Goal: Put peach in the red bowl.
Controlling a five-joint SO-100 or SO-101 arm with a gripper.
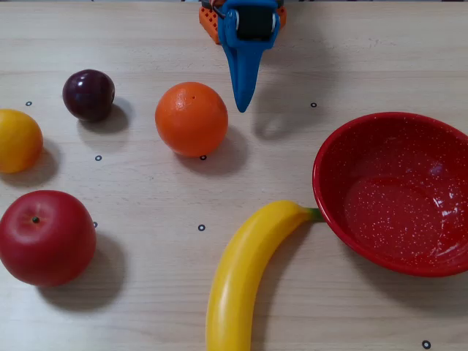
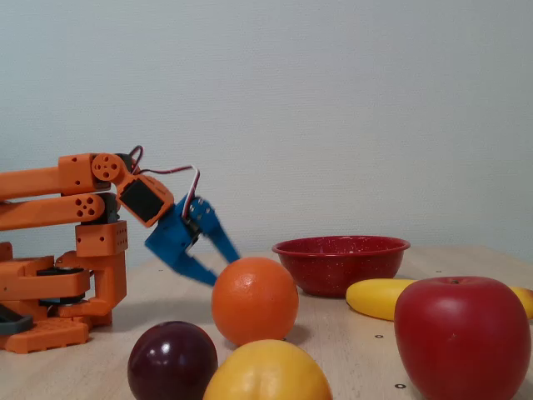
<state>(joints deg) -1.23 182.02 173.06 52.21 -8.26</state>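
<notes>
The peach (image 1: 16,140), smooth and yellow-orange, lies at the left edge of the top-down fixed view. In the side fixed view the peach (image 2: 266,371) is closest to the camera. The red bowl (image 1: 395,139), speckled and with nothing in it, sits at the right; from the side the red bowl (image 2: 341,262) stands behind the other fruit. My blue gripper (image 1: 241,108) points down near the orange's far side, well away from the peach. From the side the gripper (image 2: 226,268) shows its jaws a little apart, holding nothing.
An orange (image 1: 191,118) lies just left of the gripper tip. A dark plum (image 1: 88,94), a red apple (image 1: 45,238) and a banana (image 1: 245,270) are spread over the wooden table. The banana's end touches the bowl. The orange arm base (image 2: 58,283) sits at the left.
</notes>
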